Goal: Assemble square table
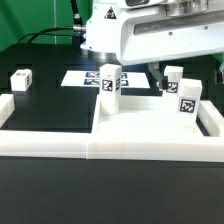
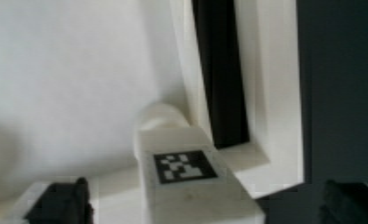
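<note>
1. near the exterior view's left edge of the counter (image 1: 50, 112) i see a lone leg (image 1: 20, 80), short and white, well apart from the other parts
2. the marker board (image 1: 84, 76) lies flat toward the far edge, left of centre
3. an upright leg (image 1: 109, 87) stands with its tag facing the camera, at the left end of the square slab; i cannot tell whether it is on the slab or just behind it
4. the square slab (image 1: 145, 120) lies flat toward the exterior view's right, touching the border wall (image 1: 60, 148) that runs along the near edge
5. a rear leg (image 1: 173, 79) and a front leg (image 1: 187, 102) stand close together near the right edge, the front one showing its tag
6. the arm (image 1: 150, 35) hangs over the far right part of the counter
7. in the wrist view the gripper (image 2: 202, 205) has its fingers (image 2: 56, 204) spread wide with nothing in their hold; a leg below the gripper (image 2: 184, 160), upright with its tag on one side, sits between them, touching neither
</note>
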